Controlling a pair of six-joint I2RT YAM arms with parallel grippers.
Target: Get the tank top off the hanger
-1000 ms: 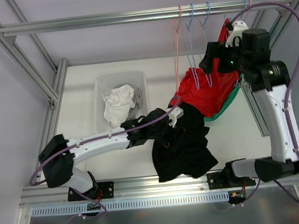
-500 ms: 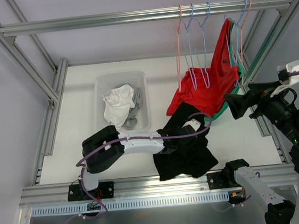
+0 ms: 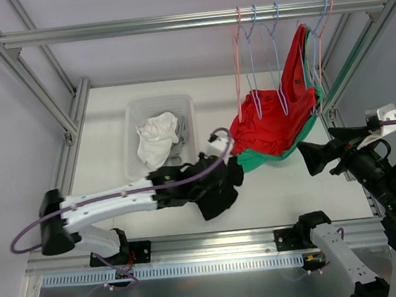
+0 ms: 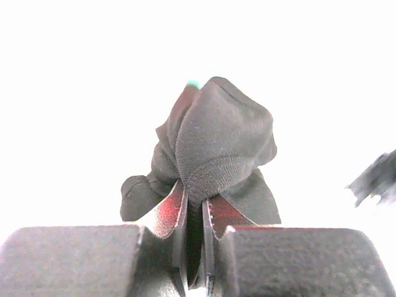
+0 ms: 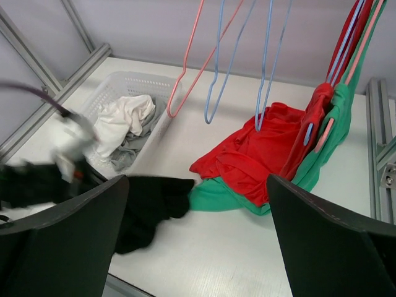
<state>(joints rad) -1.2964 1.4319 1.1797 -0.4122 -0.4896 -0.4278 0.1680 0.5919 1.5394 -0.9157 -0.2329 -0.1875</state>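
Observation:
A black tank top (image 3: 215, 190) hangs bunched above the white table, off any hanger, with my left gripper (image 3: 223, 175) shut on a fold of it. In the left wrist view the black cloth (image 4: 216, 136) bulges out from between the closed jaws of that gripper (image 4: 195, 207). A red tank top (image 3: 273, 123) and a green one (image 3: 256, 161) hang from hangers (image 3: 315, 33) at the rail's right end and sag onto the table. My right gripper (image 3: 318, 154) is open and empty, raised to the right of them; its wrist view shows the black top (image 5: 151, 201) below its left finger.
Three bare hangers, one pink (image 3: 235, 66) and two blue (image 3: 253, 50), hang from the overhead rail (image 3: 135, 26). A clear plastic basket (image 3: 132, 113) holding white and grey cloth (image 3: 155, 135) stands at the back left. Metal frame posts (image 3: 68, 127) line both table sides.
My left gripper has shut on the black tank top and lifted it left, bunching it clear of the red and green ones. The right arm drew back from the rail to the right.

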